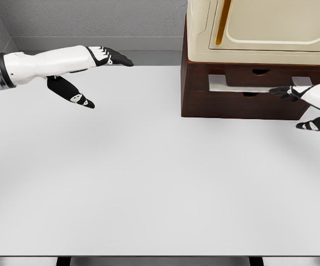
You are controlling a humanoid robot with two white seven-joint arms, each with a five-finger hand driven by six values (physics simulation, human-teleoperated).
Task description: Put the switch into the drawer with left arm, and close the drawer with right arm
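Observation:
The dark brown drawer unit (196, 97) stands at the table's back right. One drawer (243, 101) sits a little way out, and a pale strip of its inside (218, 84) shows. My right hand (286, 109) comes in from the right edge, fingers relaxed and holding nothing. Its fingertips (279, 92) are at the drawer's front right; I cannot tell if they touch it. My left hand (110, 83) hovers over the table's back left, fingers spread and empty. No switch shows in this view.
A cream-coloured appliance (259, 30) sits on top of the drawer unit. The white table (149, 183) stretches across the whole view, with its front edge near the bottom. A grey wall (93, 19) runs behind it.

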